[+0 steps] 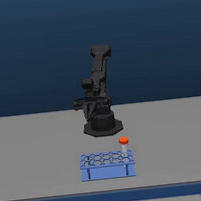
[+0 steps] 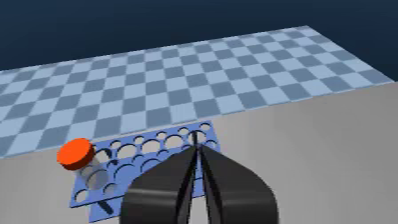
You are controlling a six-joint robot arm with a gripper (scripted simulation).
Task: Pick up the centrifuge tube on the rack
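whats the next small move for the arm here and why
Probably open the fingers and shift the gripper sideways over the orange cap of the centrifuge tube. In the wrist view the fingers look pressed together above the rack holes, off to one side of the tube, which stands upright at a rack corner.

Black two-fingered end effector (image 2: pixel 197 150) with tips pressed together, over a light-blue rectangular rack (image 2: pixel 147 162) with round holes. Slim translucent tube with orange-red cap (image 2: pixel 76 154) upright in a corner hole of that rack. Plain grey desk (image 2: pixel 329 150) beneath. Blue checkered floor (image 2: pixel 178 75) beyond the desk edge.
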